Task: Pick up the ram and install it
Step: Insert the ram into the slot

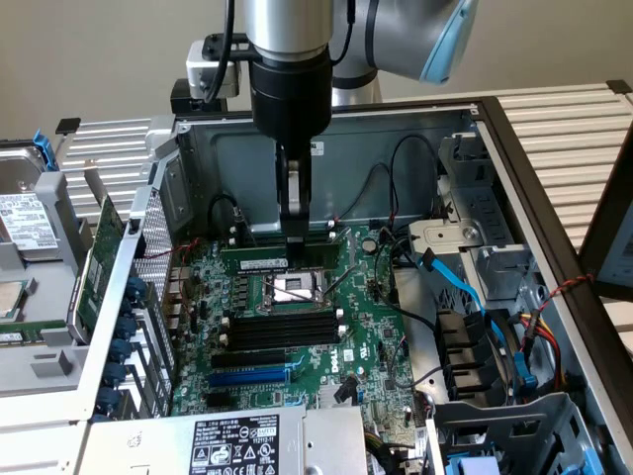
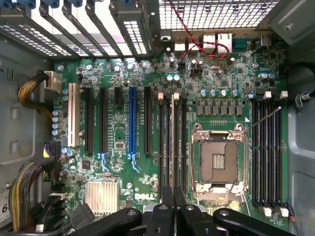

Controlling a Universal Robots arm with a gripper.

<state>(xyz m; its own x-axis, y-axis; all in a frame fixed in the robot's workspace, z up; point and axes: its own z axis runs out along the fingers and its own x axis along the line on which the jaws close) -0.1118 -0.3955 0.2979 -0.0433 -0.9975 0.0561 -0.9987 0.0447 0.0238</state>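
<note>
The ram [image 1: 259,260] is a long green stick with a white label. It is held on edge in the air above the memory slot bank on the near side of the CPU socket [image 1: 294,289] in the open computer case. My gripper [image 1: 297,240] comes straight down onto its top edge, shut on it near the middle. In the wrist view the ram [image 2: 173,142] appears edge-on as a thin pale line running out from my gripper [image 2: 173,197], in line with the slots beside the socket [image 2: 220,160]. It does not sit in the slot.
A bank of black memory slots [image 1: 280,332] lies on the socket's near side, a blue slot [image 1: 247,376] beyond it. Blue cables [image 1: 460,287] and drive bays crowd the exterior view's right. A green expansion card [image 1: 99,247] and a hard drive [image 1: 25,223] sit outside the case on the left.
</note>
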